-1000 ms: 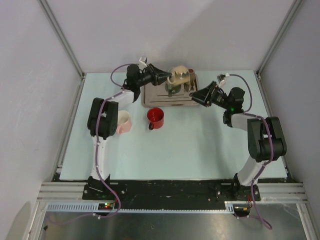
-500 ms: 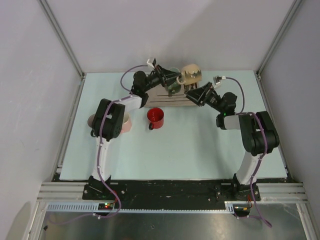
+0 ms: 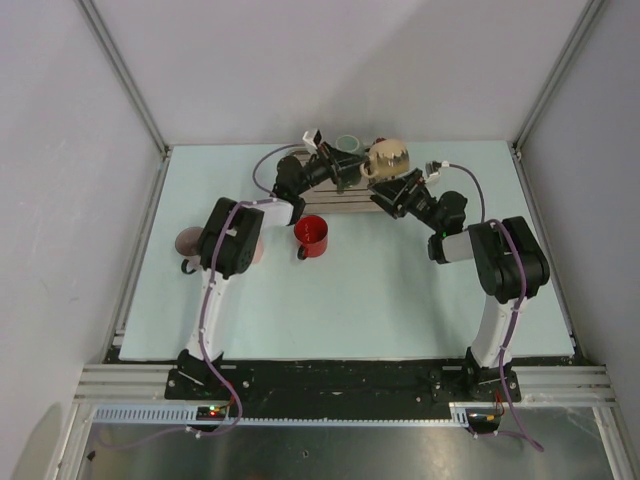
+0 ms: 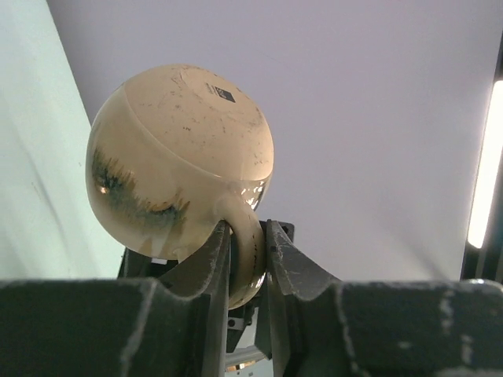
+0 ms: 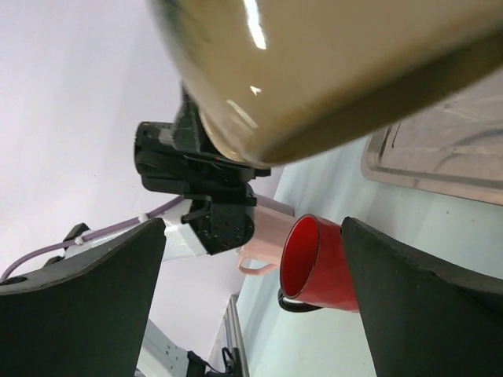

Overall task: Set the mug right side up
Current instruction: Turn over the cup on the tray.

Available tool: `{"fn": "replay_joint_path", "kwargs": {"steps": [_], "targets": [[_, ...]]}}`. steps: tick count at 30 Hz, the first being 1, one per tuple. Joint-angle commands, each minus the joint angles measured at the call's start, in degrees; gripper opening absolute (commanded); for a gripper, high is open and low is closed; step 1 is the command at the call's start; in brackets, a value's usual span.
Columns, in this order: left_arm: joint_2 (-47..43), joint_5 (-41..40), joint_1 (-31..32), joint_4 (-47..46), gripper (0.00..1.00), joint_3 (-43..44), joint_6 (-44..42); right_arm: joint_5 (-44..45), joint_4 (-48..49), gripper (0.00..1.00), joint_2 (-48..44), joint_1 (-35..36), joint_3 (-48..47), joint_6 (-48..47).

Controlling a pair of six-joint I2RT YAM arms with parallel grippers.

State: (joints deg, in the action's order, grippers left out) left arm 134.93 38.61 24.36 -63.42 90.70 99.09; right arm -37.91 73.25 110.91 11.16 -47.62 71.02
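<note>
A cream speckled mug [image 3: 388, 158] is held in the air over the back of the brown tray [image 3: 335, 203]. My left gripper [image 3: 350, 170] is shut on its handle. In the left wrist view the handle [image 4: 250, 247] is clamped between the fingers and the mug [image 4: 181, 157] is tilted, its labelled base toward the camera. My right gripper [image 3: 392, 192] is open and empty just below and beside the mug. In the right wrist view the mug's side [image 5: 330, 71] fills the top, above the open gripper [image 5: 253, 228].
A red mug [image 3: 311, 235] stands upright in front of the tray; it also shows in the right wrist view [image 5: 318, 259]. A pink mug [image 3: 188, 242] sits at the left, partly behind the left arm. A greenish cup rim [image 3: 347, 143] shows behind the left gripper. The back wall is close.
The left gripper has carried the already lifted cream mug to the right. The right gripper has moved slightly left and down, coming in under the mug.
</note>
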Motion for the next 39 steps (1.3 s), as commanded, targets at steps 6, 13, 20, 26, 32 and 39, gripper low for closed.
{"fn": "replay_joint_path", "kwargs": {"steps": [6, 13, 20, 26, 32, 39], "targets": [[1.57, -3.06, 0.87, -10.98, 0.0, 3.04, 3.15, 2.06, 12.97, 0.97, -1.11, -1.17, 0.15, 2.4], [2.89, -2.9, 1.29, -11.58, 0.0, 3.42, 3.5, 2.04, 12.97, 0.93, 0.1, -2.0, 0.15, 2.04], [3.5, -2.71, 1.68, -11.64, 0.0, 2.62, 2.98, 1.71, 12.88, 0.89, 2.27, -5.04, -0.4, 0.95], [3.5, -2.75, 2.55, -11.64, 0.0, 2.58, 2.91, 0.62, 12.93, 0.88, 2.64, -6.24, -0.72, 1.59], [3.05, -2.85, 2.62, -11.55, 0.0, 2.77, 2.95, -1.74, 12.64, 0.89, 1.97, -5.98, -0.58, 2.24], [3.17, -2.75, 2.5, -11.67, 0.0, 3.35, 3.3, -4.32, 10.76, 0.89, 1.2, -6.53, 0.93, 1.87]]}}
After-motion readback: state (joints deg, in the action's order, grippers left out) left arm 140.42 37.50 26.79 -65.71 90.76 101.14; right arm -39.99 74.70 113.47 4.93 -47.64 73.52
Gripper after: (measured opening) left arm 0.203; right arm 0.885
